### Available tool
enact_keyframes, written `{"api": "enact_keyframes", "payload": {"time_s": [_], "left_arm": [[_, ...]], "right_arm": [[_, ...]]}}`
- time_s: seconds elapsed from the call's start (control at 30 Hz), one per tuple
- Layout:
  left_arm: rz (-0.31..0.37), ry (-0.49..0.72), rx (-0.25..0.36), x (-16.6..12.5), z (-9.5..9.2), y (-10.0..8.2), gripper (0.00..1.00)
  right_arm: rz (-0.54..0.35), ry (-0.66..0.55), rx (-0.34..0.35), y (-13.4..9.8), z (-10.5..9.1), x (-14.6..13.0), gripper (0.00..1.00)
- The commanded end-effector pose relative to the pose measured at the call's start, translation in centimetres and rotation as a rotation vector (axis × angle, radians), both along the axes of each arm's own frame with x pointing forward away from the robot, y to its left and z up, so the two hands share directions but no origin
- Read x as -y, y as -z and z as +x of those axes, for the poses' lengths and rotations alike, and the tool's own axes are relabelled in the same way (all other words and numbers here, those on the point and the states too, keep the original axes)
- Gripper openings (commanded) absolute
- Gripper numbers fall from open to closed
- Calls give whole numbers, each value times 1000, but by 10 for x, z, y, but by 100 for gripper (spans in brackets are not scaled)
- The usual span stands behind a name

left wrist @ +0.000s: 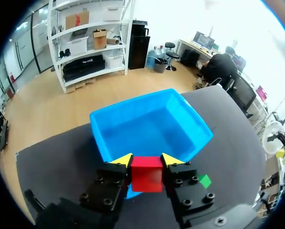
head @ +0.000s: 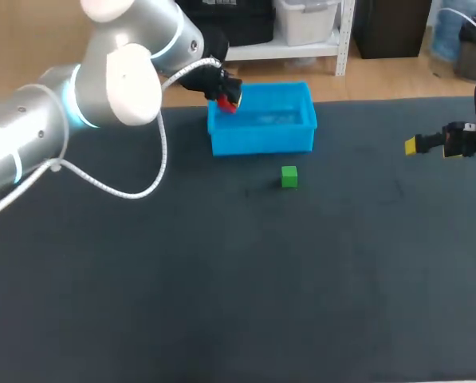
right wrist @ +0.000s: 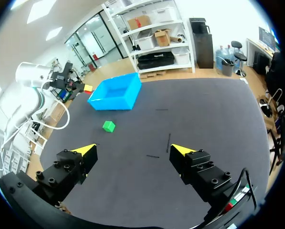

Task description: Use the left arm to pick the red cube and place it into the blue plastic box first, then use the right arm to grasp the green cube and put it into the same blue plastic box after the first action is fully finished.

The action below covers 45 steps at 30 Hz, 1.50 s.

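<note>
Smooth, faintly glossy moulded plastic on the rectangular blue plastic box (head: 261,142), with a soft sheen on its inner walls. Flat, even, matt colour on the small red cube (left wrist: 147,175) and the small green cube (head: 289,176); impossible to tell plastic from painted wood. Dark matt table top (head: 222,287), cloth-like and finely textured, without shine. Satin silver shell and glossy white joint caps on the left arm (head: 30,120). Matt black hard bodies, dotted with screw heads, on the left gripper (left wrist: 146,160) and right gripper (right wrist: 132,150); smooth, dull bright yellow tips. Textured white sheath on the coiled cable (head: 126,195).
</note>
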<state>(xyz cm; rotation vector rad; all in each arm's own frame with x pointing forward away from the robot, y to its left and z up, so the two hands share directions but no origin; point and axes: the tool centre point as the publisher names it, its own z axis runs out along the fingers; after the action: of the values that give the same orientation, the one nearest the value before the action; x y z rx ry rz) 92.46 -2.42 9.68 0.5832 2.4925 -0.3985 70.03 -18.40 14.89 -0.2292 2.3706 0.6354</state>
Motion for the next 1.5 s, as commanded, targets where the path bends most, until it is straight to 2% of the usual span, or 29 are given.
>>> {"api": "enact_keyframes", "payload": {"time_s": [0.03, 0.27, 0.67, 1.3, 1.33, 1.37, 1.4, 1.43, 1.47, 1.5], "left_arm": [[1, 8, -32, 11, 25, 19, 0], [5, 7, -50, 12, 29, 28, 0], [5, 2, -64, 11, 30, 33, 0], [46, -1, -103, 18, 25, 43, 0], [50, -2, -105, 18, 25, 43, 11], [51, -1, -106, 19, 25, 43, 30], [54, 1, -107, 19, 25, 44, 44], [60, 0, -111, 19, 25, 44, 50], [60, 2, -114, 19, 24, 44, 78], [60, 4, -115, 20, 24, 44, 98]], "right_arm": [[-2, 0, -1, 0, 0, 0, 100], [-2, 0, -1, 0, 0, 0, 100], [-2, 0, -1, 0, 0, 0, 100], [-2, 0, -1, 0, 0, 0, 100], [-2, 0, -1, 0, 0, 0, 100], [-2, 0, -1, 0, 0, 0, 100], [-2, 0, -1, 0, 0, 0, 100], [-2, 0, -1, 0, 0, 0, 100], [-2, 0, -1, 0, 0, 0, 100], [-2, 0, -1, 0, 0, 0, 100]]}}
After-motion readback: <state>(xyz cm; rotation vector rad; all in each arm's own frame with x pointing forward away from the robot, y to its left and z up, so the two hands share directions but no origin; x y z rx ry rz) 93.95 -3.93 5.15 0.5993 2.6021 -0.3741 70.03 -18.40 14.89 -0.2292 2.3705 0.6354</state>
